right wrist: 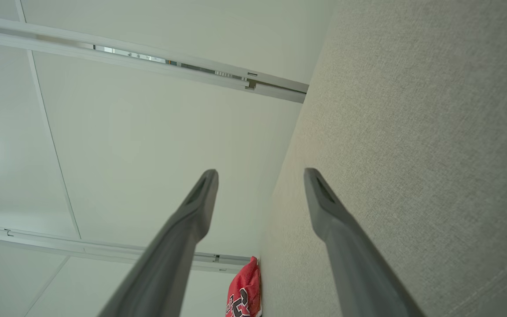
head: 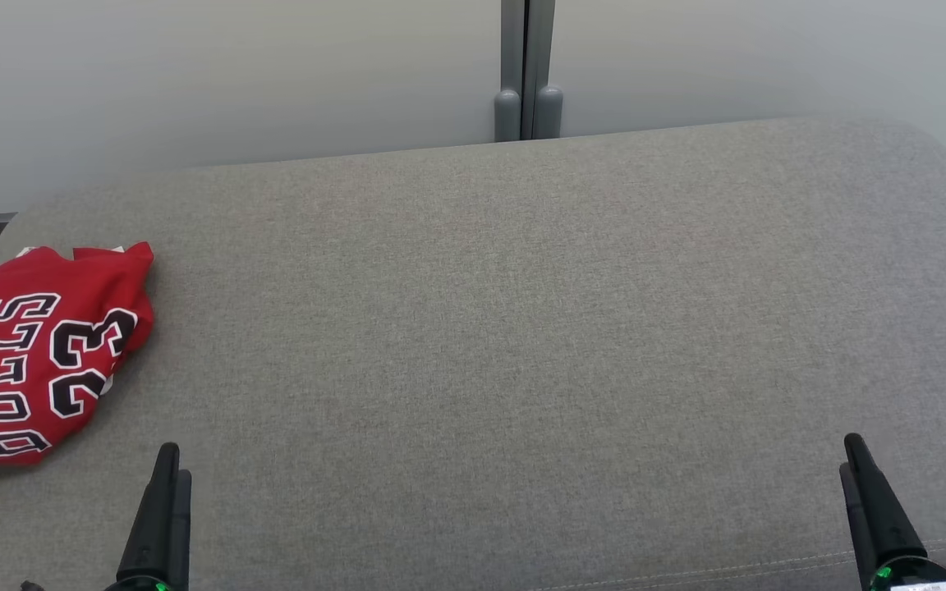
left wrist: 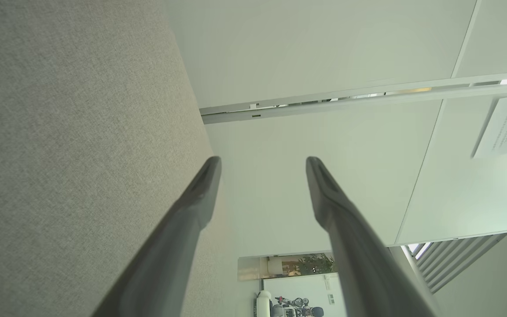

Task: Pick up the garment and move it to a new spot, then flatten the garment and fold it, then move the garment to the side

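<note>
Head view, lower edge first: the left gripper (head: 176, 461) rises at the lower left and the right gripper (head: 849, 454) at the lower right. Both are dark and point up the frame, above the grey cushion (head: 481, 328). Each pair of fingers is seen here almost edge-on, one behind the other, so this view alone does not tell the opening well.

The wrist views make it plain. In the left wrist view the two fingers (left wrist: 200, 193) stand wide apart, with pale wall between the tips, so the left gripper is open. In the right wrist view the fingers (right wrist: 198, 198) stand just as wide, one before the wall and one before the cushion, so the right gripper is open too.

The garment (head: 38, 353) is red, with black letters and a number outlined in white. It lies on the cushion at the middle left of the head view, in a compact, slightly rumpled shape, printed side up, and the left edge of the frame cuts it. It is above and left of the left gripper, near but not touching, and well apart from the right gripper. The right wrist view shows a small part of it at the bottom edge, between the fingers.

Farther back, the cushion ends at a pale wall (head: 235, 74), with a grey post (head: 526, 74) at the top centre.
</note>
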Robot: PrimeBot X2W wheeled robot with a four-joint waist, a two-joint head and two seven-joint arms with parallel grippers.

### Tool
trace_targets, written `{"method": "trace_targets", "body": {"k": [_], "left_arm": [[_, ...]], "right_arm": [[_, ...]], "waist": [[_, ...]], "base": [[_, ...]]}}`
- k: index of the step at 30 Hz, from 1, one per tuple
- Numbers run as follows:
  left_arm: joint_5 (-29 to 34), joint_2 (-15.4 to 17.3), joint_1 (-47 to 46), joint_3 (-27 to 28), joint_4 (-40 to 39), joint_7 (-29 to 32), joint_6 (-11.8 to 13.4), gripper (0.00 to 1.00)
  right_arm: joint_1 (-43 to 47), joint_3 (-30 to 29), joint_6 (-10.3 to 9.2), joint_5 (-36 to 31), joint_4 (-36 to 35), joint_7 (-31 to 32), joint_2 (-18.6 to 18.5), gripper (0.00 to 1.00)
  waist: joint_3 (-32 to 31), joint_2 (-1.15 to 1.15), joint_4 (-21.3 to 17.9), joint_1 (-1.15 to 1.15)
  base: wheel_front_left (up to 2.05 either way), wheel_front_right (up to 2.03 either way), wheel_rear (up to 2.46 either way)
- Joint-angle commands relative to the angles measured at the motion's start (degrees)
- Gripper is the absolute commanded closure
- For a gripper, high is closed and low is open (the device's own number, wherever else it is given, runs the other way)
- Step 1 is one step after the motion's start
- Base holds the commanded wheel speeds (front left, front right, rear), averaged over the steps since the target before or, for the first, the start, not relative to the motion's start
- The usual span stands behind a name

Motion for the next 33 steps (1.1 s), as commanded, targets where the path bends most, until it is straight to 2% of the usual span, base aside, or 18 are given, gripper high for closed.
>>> {"method": "trace_targets", "body": {"k": [1,16,25,33], "left_arm": [[3.40,0.80,-2.28,-0.09,-0.53,-0.84,-0.02,0.00],[27.70,0.93,-9.57,-1.52,2.19,-5.09,0.03,0.00],[41.31,1.52,-11.77,-3.01,4.45,-7.34,1.81,0.00],[48.87,1.74,-12.06,-4.45,5.30,-8.94,3.33,0.00]], "right_arm": [[-2.17,-0.41,0.01,-3.35,-0.26,-0.67,-0.78,0.00],[-9.94,1.24,0.01,-25.12,1.14,-3.16,-3.28,0.00],[-13.18,1.86,0.02,-37.67,3.42,-4.47,-4.69,0.00],[-14.76,2.21,0.02,-43.89,6.29,-5.44,-4.84,0.00]], "waist": [[-0.07,0.00,-0.01,0.00],[-0.58,0.00,-0.28,0.00],[-0.77,0.00,-0.60,0.00],[-0.95,0.00,-0.67,0.00]], "base": [[0.00,0.00,0.00],[0.00,0.00,0.00],[0.00,0.00,0.00],[0.00,0.00,0.00]]}}
